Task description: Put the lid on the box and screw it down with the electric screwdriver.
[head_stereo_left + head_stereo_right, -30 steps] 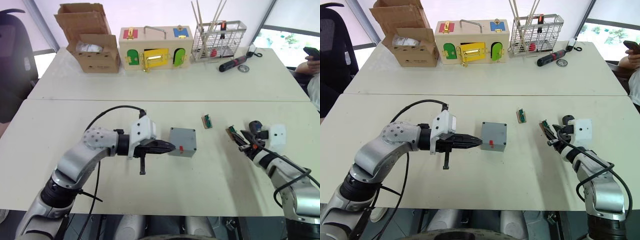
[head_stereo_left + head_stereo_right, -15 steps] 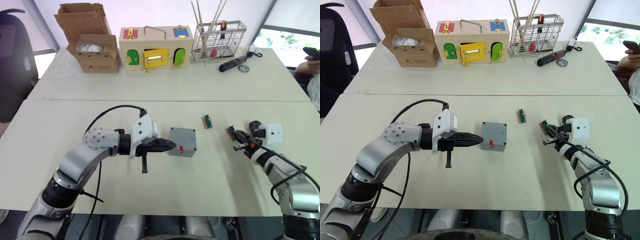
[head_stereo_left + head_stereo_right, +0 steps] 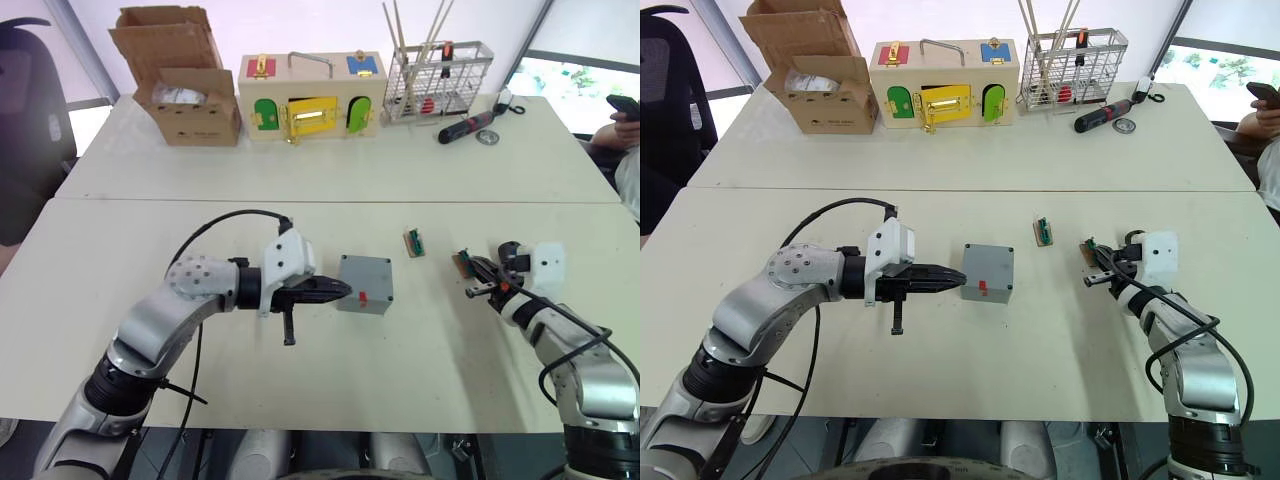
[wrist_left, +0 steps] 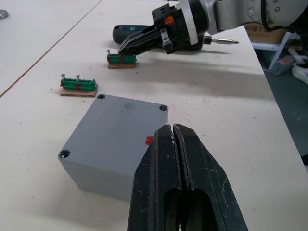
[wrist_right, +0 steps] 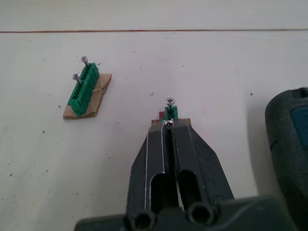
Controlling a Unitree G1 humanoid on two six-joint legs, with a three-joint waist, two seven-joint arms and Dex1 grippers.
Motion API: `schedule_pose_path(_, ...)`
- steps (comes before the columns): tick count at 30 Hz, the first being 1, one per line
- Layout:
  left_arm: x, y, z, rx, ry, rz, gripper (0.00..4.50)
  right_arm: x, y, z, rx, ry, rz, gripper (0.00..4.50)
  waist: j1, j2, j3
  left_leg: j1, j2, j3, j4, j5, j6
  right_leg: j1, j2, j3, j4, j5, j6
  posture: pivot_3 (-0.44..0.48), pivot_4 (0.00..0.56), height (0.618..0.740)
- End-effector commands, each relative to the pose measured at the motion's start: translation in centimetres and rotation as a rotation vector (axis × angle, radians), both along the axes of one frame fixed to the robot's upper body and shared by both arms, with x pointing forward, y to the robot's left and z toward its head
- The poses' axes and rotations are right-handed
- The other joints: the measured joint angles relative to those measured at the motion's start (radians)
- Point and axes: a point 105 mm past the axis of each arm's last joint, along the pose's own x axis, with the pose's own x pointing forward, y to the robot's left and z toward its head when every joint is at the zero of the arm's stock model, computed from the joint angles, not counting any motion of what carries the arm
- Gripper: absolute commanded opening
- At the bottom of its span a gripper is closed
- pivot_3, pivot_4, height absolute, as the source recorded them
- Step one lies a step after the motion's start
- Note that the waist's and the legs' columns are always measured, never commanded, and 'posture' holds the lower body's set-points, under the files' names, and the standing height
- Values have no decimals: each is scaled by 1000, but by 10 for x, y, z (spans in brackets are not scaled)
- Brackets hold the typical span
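Grey plastic, the box (image 3: 365,284) sits mid-surface with the lid (image 4: 118,122) already on top, corners flush. The left end effector (image 3: 341,291), fingers pressed together and empty, points at the box's 9 o'clock face, tips touching or nearly so. At 3 o'clock, well apart across bare surface (image 3: 420,350), the right end effector (image 5: 167,126) is pinched narrow at a green screw holder (image 5: 170,112). The electric screwdriver (image 4: 126,32) lies just beside it.
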Motion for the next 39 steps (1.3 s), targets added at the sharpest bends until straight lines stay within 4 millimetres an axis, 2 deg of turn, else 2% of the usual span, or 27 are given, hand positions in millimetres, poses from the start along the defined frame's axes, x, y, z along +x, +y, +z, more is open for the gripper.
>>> schedule_pose_path(1, 2, 3, 7, -14, -32, 3, 0, -7, 5, 35, 2, -131, 39, 28, 0, 0, 0, 0, 0, 0, 0, 0, 0, 0, 0, 0, 0, 0, 0, 0, 150, 740)
schedule_pose_path(6, 11, 11, 8, -9, -39, 22, 0, -8, 13, 67, 6, -222, 79, 28, -1, 0, 0, 0, 0, 0, 0, 0, 0, 0, 0, 0, 0, 0, 0, 0, 150, 740)
schedule_pose_path(8, 17, 18, 11, -8, -37, 37, 0, -8, 34, 79, 16, -244, 180, 28, -2, 0, 0, 0, 0, 0, 0, 0, 0, 0, 0, 0, 0, 0, 0, 0, 150, 740)
schedule_pose_path(9, 21, 25, 11, 7, -35, 53, 0, -8, 53, 83, 19, -238, 265, 28, -2, 0, 0, 0, 0, 0, 0, 0, 0, 0, 0, 0, 0, 0, 0, 0, 150, 740)
schedule_pose_path(11, 29, 36, 9, 42, -46, 90, 0, -11, 81, 83, 13, -217, 388, 28, -6, 0, 0, 0, 1, 0, 0, 0, 0, -1, 1, 0, 0, 0, 0, 0, 150, 740)
schedule_pose_path(14, 38, 49, 10, 66, -66, 130, 0, -15, 109, 76, 5, -176, 507, 28, -6, 0, 0, 0, 1, 0, -1, 0, 0, -1, 1, 0, 0, 0, 0, 0, 150, 740)
schedule_pose_path(16, 40, 52, 12, 63, -72, 137, 0, -17, 117, 73, 14, -162, 538, 28, 1, 0, 0, -1, 1, 0, -1, 0, 0, -2, 1, 0, 0, 0, 0, 0, 150, 740)
schedule_pose_path(20, 37, 52, 14, 58, -74, 138, 0, -20, 126, 60, 1, -126, 580, 28, 0, 0, 0, -2, -2, -1, 1, 0, 0, -1, -1, 0, -1, 0, 0, 0, 150, 740)
schedule_pose_path(24, 31, 49, 12, 54, -67, 137, 0, -21, 126, 53, -4, -106, 586, 28, -1, 0, 0, -2, -2, -1, 0, 0, 0, -2, -1, 0, 0, 0, 0, 0, 150, 740)
schedule_pose_path(29, 29, 46, 13, 41, -67, 138, 0, -19, 120, 42, -8, -81, 563, 28, 0, 0, 0, -2, -1, -1, 0, 0, 0, -2, -1, 0, 0, 0, 0, 0, 150, 740)
schedule_pose_path(39, 29, 44, 9, 42, -67, 142, 0, -13, 110, 37, -4, -79, 517, 28, -1, 0, 0, -2, -1, -1, 0, 0, 0, -2, -1, 0, 0, 0, 0, 0, 150, 740)
